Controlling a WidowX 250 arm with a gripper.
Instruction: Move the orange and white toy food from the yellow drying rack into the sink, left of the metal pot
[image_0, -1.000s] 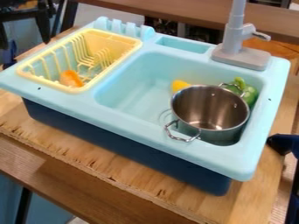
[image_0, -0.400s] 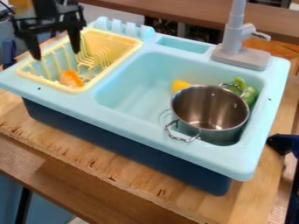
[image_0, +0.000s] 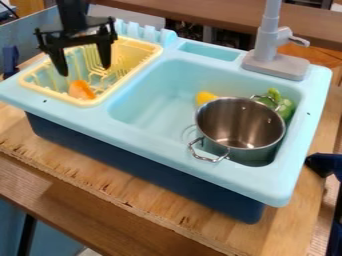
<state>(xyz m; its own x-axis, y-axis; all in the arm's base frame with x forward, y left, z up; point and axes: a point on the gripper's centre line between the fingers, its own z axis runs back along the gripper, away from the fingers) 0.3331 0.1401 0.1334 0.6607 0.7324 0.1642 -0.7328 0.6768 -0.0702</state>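
The black gripper (image_0: 85, 72) hangs over the yellow dish rack (image_0: 152, 54) at the upper left, open, with its two fingers pointing down and apart. Just below its fingertips an orange piece (image_0: 81, 90) lies in the rack's front part, and nothing shows between the fingers. In the light blue sink (image_0: 143, 107) a metal pot (image_0: 240, 125) stands at the right. A yellow object (image_0: 206, 97) sits behind the pot's left side, partly hidden. A green pepper (image_0: 286, 107) lies behind the pot at the right, also partly covered by it.
A grey faucet (image_0: 275, 62) rises at the sink's back right edge. The sink unit rests on a wooden board (image_0: 153, 215). A dark blue object (image_0: 323, 164) is at the right edge.
The gripper has come in from the upper left to above the dish rack, lately shifting slightly right and down. The orange piece, pot and other objects have not moved.
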